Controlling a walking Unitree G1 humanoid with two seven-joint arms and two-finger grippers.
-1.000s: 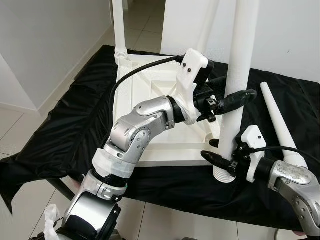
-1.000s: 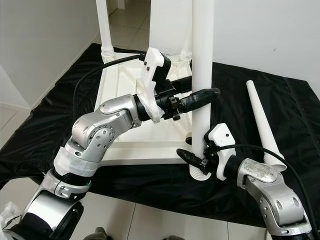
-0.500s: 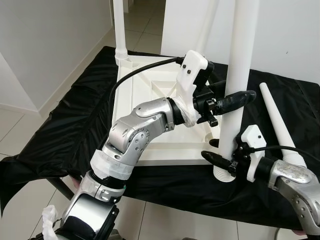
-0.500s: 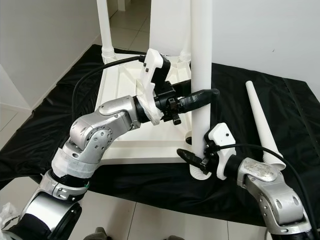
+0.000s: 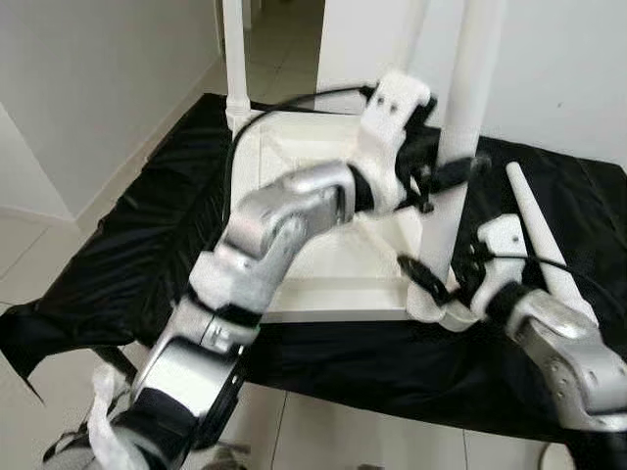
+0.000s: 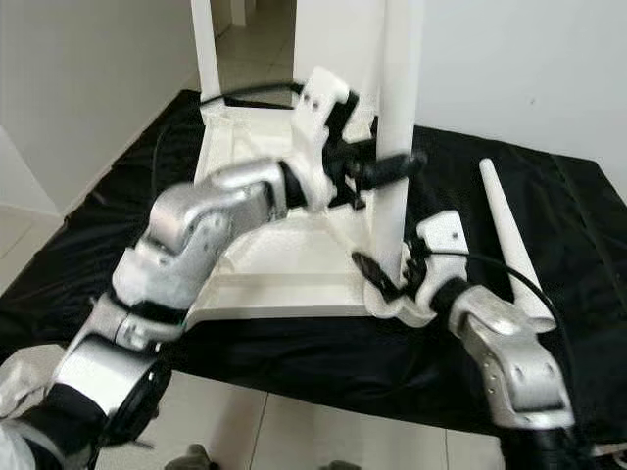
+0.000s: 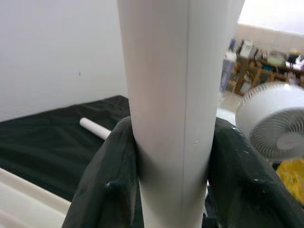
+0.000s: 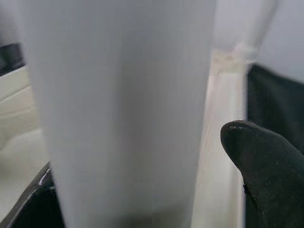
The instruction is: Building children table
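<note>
A lived-in home: pale tiled floor (image 5: 59, 294) runs beside plain white walls (image 5: 108, 88) toward a hallway. Beyond the black-draped table (image 5: 127, 264), a white fan (image 7: 273, 126) stands before cluttered wooden shelves (image 7: 256, 59) (blurred, contents unclear).

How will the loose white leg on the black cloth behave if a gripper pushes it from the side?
The loose leg is round and tapered, so it would probably roll in a curve, not straight. It looks like smooth hard plastic: likely stiff, light and a bit slippery. The black cloth under it may slow it.
</note>
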